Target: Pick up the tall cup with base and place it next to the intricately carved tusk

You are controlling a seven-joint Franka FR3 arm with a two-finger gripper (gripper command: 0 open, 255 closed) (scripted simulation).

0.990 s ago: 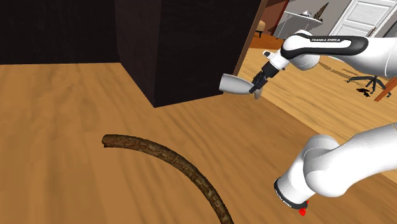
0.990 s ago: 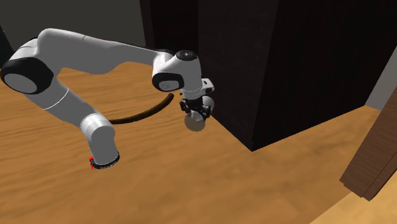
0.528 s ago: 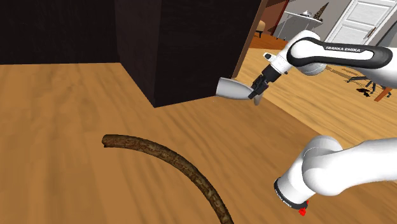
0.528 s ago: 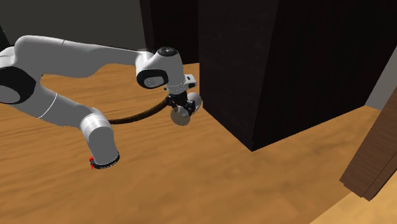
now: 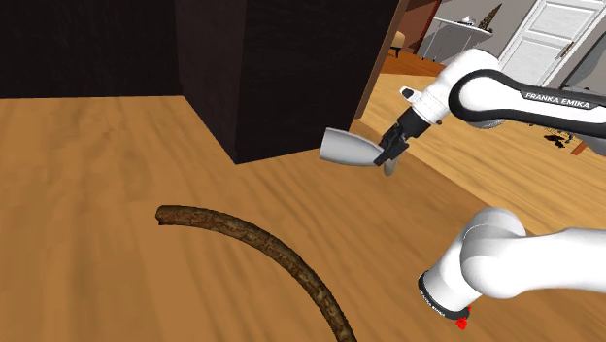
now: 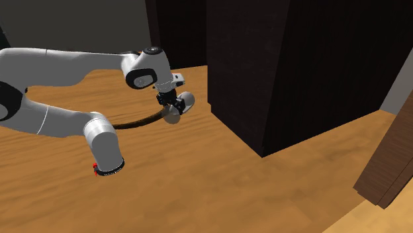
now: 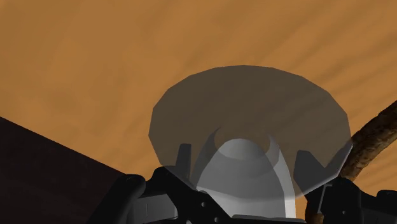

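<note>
A pale grey cup (image 5: 347, 148) with a wide base hangs sideways in the air, and my black gripper (image 5: 387, 155) is shut on its stem end. The second exterior view puts the cup (image 6: 181, 104) and gripper (image 6: 169, 108) in front of the far end of the tusk (image 6: 136, 122). The tusk (image 5: 262, 245) is a long, curved, rough brown piece lying on the wooden surface, lower and further toward the shoulder view's left than the cup. In the wrist view the fingers (image 7: 184, 159) clasp the cup (image 7: 245, 173) behind its see-through round base, with the tusk (image 7: 375, 137) beside it.
A tall dark cabinet (image 5: 277, 68) stands on the wood surface (image 5: 107, 155) just behind the cup; it rises close to the gripper's right in the second exterior view (image 6: 265, 66). A white door (image 5: 549, 34) and furniture lie far behind the arm.
The arm has carried the cup toward the shoulder view's left and slightly down, away from the cabinet corner and closer to the tusk. The grip has stayed shut on the cup.
</note>
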